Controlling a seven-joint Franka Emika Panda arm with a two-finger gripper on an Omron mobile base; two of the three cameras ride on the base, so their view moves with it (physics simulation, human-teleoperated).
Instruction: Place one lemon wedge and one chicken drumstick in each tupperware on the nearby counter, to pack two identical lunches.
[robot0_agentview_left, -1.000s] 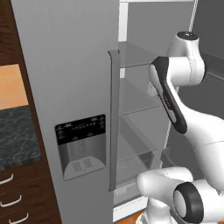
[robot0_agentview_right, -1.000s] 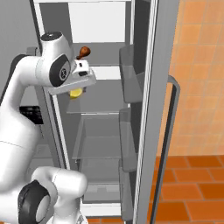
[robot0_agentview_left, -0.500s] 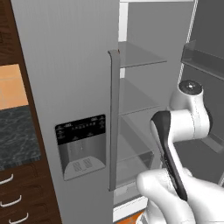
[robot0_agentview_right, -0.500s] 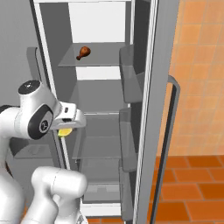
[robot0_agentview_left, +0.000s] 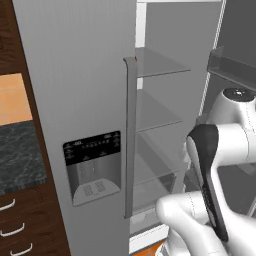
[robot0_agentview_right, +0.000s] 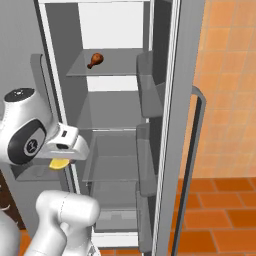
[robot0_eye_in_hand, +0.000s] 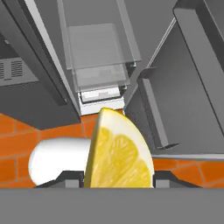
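Your hand (robot0_eye_in_hand: 118, 183) is pinching the lemon wedge (robot0_eye_in_hand: 118, 151) over the orange floor (robot0_eye_in_hand: 17, 131), in front of the open fridge (robot0_agentview_right: 115, 100). From the right base you see 1 chicken drumstick (robot0_agentview_right: 96, 60) on the top shelf (robot0_agentview_right: 107, 67). From the left base, the worktop (robot0_agentview_left: 20, 155); the dispenser panel (robot0_agentview_left: 92, 147) text is unreadable.

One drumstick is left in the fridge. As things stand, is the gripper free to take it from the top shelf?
Probably not yet: the gripper is shut on a lemon wedge. The chicken drumstick lies unobstructed on the shelf, fridge door open.
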